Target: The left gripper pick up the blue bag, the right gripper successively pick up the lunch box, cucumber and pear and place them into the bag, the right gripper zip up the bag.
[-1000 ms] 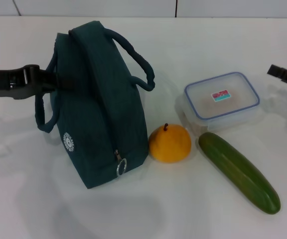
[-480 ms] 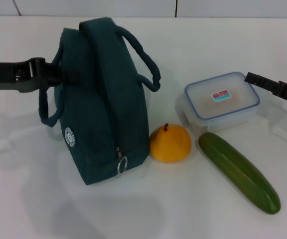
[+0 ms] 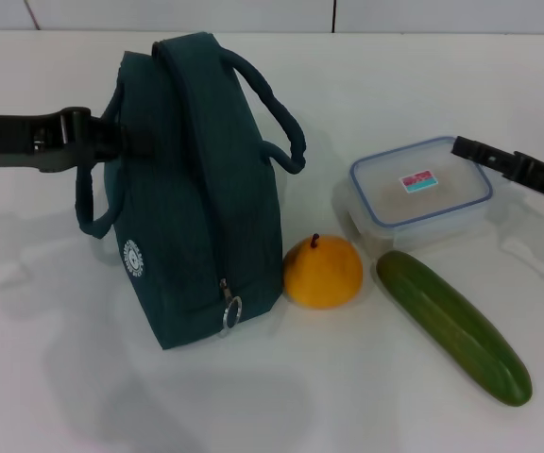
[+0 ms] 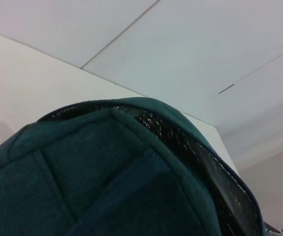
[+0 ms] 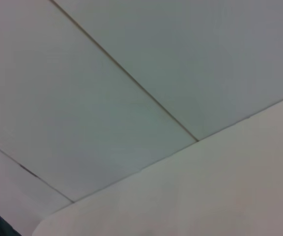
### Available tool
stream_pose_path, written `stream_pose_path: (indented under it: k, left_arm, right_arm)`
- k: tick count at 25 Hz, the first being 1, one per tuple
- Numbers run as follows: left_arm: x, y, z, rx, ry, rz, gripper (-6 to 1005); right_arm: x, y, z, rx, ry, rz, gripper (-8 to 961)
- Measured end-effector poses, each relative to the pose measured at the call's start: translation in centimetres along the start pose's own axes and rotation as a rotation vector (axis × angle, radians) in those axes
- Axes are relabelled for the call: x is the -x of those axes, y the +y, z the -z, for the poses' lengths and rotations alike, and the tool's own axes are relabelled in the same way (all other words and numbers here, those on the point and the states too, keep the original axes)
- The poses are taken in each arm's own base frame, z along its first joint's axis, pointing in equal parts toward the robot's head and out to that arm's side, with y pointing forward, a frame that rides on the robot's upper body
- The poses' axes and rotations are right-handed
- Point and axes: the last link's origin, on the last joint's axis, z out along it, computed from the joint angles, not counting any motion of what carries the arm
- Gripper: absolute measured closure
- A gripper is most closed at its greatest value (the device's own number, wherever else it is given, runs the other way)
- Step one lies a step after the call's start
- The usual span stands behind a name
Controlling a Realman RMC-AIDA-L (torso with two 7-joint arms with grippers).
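Gripping the blue bag (image 3: 196,198) at its upper left side, the left gripper (image 3: 111,142) reaches in from the left edge of the worktop (image 3: 366,396), its fingers closed on the fabric near the left loop handle. The bag stands upright on the left half of the worktop, its zipper ring pull hanging at the near end. The left wrist view shows the bag's dark teal top close up, with a shiny black lining at its rim.

The right gripper (image 3: 480,151) comes in from the right edge and sits at the far right corner of the lunch box (image 3: 420,193); whether its fingers are apart or together cannot be told.

The lunch box rests flat, lid on, on the right half of the worktop. The pear (image 3: 322,272) sits just beside the bag's near right corner, stem up. The cucumber (image 3: 453,326) lies diagonally on the near side of the lunch box, running toward the near right corner of the worktop, apart from the pear.
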Motion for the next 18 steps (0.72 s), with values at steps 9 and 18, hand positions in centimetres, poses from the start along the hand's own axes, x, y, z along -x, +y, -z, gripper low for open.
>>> stream_pose_path:
  k: [9,18]
  left_arm:
    - [0.2,-0.2,-0.2,-0.006,-0.009,0.011,946]
    - [0.2,-0.3,-0.1,-0.008,-0.008,0.013,946]
  right_arm:
    - [-0.5,0.7,-0.7,0.024,0.030,-0.009,237]
    - [-1.3,1.3,0.3,0.098,0.014,-0.084,263]
